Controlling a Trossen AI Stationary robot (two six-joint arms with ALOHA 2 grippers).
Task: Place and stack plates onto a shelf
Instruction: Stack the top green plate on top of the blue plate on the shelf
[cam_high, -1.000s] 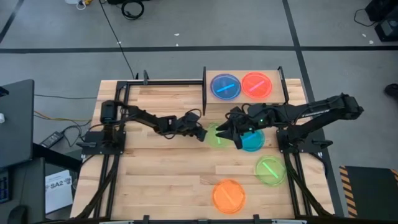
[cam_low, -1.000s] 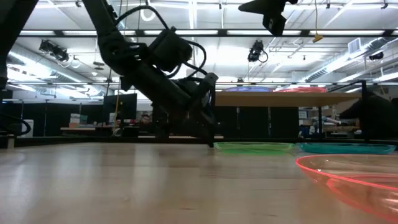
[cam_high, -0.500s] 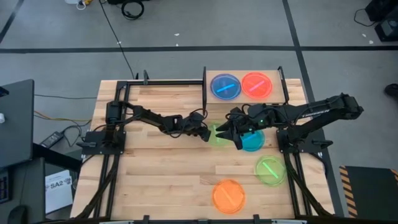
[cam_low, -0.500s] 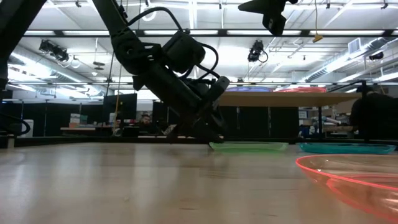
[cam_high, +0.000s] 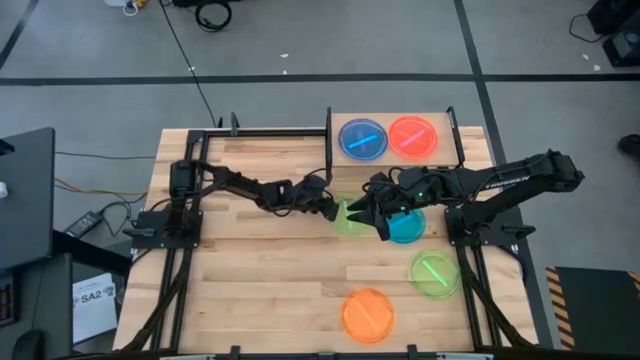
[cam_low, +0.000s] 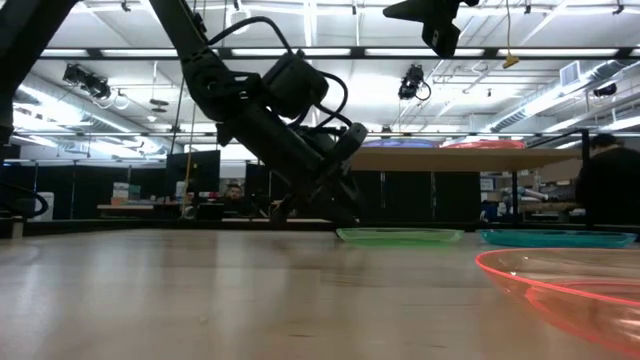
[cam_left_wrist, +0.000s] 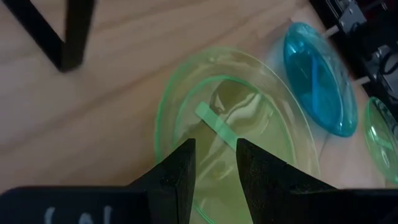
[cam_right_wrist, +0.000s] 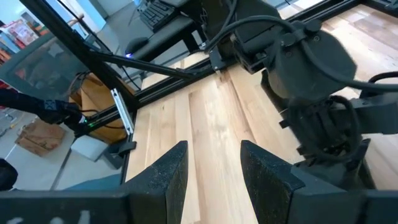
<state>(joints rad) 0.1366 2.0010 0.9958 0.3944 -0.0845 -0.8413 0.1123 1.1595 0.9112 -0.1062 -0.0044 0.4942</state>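
Plates: blue (cam_high: 362, 139), red-pink (cam_high: 413, 135), green (cam_high: 436, 273), orange (cam_high: 368, 315), teal (cam_high: 408, 227); shelf (cam_high: 395, 120) light wood

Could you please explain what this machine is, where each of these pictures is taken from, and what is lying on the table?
It is a robot with two dark arms at a wooden table. One picture looks straight down, one looks level across the tabletop, and two come from cameras on the wrists. The shelf, a raised wooden board, carries a blue plate and a red plate. On the table lie a light green plate, a teal plate, another green plate and an orange plate. The left gripper hangs open at the light green plate's rim, holding nothing. The right gripper is open nearby.
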